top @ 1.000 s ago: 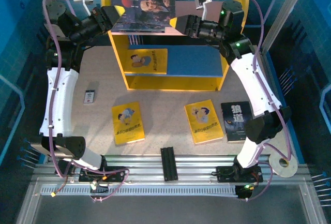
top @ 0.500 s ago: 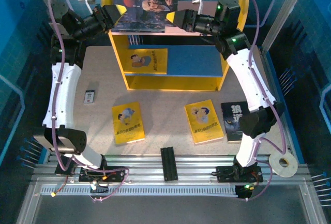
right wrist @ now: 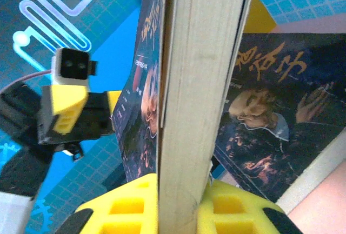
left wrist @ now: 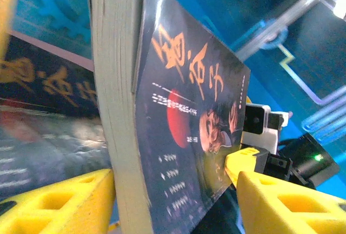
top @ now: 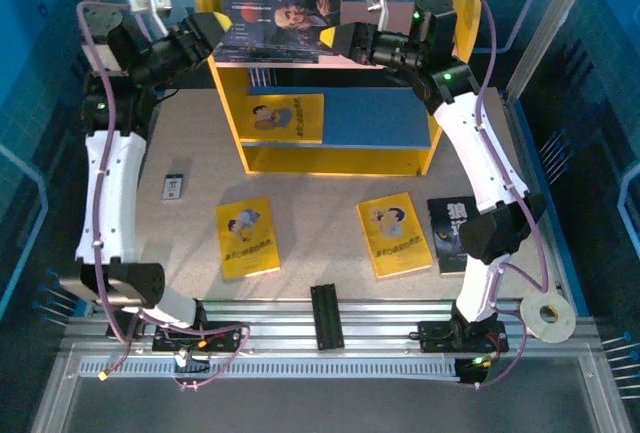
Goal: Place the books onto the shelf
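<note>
A dark navy book (top: 281, 8) with a portrait stands upright above the shelf (top: 226, 113). My right gripper (top: 345, 41) is shut on its right edge; in the right wrist view both yellow fingers (right wrist: 238, 207) press the page block (right wrist: 194, 93). My left gripper (top: 215, 35) is open around the left edge, and its right finger (left wrist: 281, 201) stands off the cover (left wrist: 184, 136). A second dark book (right wrist: 270, 120) lies on the pink board (right wrist: 321, 191). One yellow book (top: 286, 117) rests on the blue board. Two yellow books (top: 247, 237) (top: 394, 234) and a dark wolf book (top: 452, 234) lie on the table.
A small white-and-black card (top: 174, 187) lies left of the shelf. A black block (top: 327, 316) sits on the front rail and a tape roll (top: 547, 321) at the front right. Blue walls and a metal post (top: 545, 23) close in the sides.
The right gripper has closed on the book's right edge. The left gripper, shut on the book before, has opened, and its arm has drawn slightly back to the left. The book shifted a little.
</note>
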Robot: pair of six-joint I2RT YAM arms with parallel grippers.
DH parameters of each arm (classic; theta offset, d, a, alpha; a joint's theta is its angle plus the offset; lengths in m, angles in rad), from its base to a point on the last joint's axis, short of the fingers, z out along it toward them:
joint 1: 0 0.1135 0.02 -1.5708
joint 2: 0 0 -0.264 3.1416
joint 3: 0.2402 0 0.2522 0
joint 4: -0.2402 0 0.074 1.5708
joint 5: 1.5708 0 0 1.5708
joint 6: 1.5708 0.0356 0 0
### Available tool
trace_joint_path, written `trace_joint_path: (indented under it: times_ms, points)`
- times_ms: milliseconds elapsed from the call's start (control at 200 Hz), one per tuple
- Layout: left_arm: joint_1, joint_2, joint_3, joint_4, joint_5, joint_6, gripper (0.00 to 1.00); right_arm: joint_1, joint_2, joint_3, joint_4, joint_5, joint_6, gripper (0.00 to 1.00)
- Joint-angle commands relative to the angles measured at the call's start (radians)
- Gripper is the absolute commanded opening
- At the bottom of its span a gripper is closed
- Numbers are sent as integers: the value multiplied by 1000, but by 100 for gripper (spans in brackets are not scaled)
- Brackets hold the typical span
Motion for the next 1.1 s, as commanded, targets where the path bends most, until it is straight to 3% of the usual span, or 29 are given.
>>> trace_joint_path:
  times_ms: [0, 235, 681, 1096]
  points:
    - [10, -91, 53, -150, -143, 146, 62, -9, 18, 53, 13, 28, -27, 5]
    - [11, -145, 21, -228, -227, 210, 63, 3, 74, 102, -1, 57, -29, 5]
    - [11, -175, -22, -250, -245, 238, 63, 34, 186, 310, -159, 94, -95, 17]
    - [11, -180, -22, -246, -248, 237, 63, 36, 181, 367, -250, 60, -148, 17]
